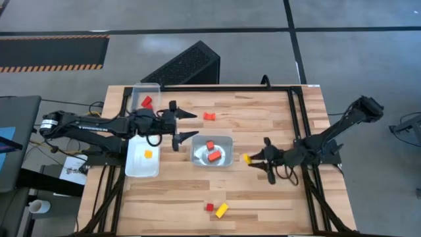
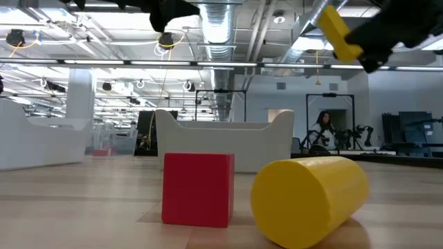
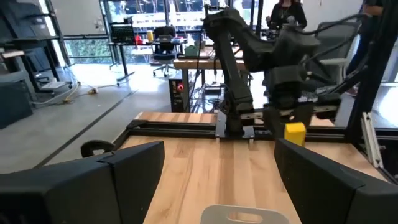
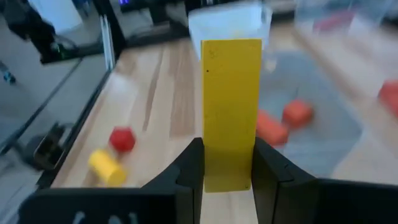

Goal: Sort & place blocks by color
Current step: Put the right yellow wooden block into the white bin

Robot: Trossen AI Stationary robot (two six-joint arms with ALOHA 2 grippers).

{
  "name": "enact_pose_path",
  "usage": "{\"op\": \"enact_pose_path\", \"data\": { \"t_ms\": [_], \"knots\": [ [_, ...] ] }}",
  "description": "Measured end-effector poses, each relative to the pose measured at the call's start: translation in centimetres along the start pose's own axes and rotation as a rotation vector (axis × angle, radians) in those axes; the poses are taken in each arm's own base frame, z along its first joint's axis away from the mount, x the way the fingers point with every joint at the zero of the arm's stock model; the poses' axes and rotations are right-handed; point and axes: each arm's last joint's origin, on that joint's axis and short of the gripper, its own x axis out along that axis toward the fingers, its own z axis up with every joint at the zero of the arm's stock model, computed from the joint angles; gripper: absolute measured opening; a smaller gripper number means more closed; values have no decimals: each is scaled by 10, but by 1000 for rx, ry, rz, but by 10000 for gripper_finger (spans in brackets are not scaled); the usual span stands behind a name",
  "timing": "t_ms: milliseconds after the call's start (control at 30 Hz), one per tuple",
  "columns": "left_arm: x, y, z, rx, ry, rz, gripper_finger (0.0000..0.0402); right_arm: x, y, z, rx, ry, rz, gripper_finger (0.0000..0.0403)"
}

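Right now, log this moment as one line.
right pincer: shut on yellow bar, lifted | left pincer: open, empty | middle tray: two orange blocks

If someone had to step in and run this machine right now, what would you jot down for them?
Right tool: shut on a yellow bar, held above the table right of the middle tray.
Left tool: open, empty, left of that tray.
Done: two orange blocks in the middle tray, one yellow block in the left tray, two red blocks in the far-left tray.
Left: place the held bar; an orange block lies loose behind the middle tray; a red cube and yellow cylinder lie at the near edge.
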Motion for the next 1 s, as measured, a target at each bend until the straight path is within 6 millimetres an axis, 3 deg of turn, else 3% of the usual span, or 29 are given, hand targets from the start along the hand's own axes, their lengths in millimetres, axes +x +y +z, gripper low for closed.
{"op": "enact_pose_path", "data": {
  "t_ms": [200,400,533,767,1000],
  "knots": [
    [0,-2,-13,-55,-20,-44,293,10,-22,12,-78,-153,-86,97],
    [30,-6,-37,-130,-41,-49,293,27,-47,21,-62,-219,-211,97],
    [54,-11,-49,-170,-39,-141,299,38,-58,22,-40,-229,-217,97],
    [93,-16,-64,-196,-4,-197,336,55,-63,17,-26,-233,-148,97],
    [105,-16,-57,-184,-31,-165,363,61,-62,15,-26,-242,-115,97]
  ]
}}
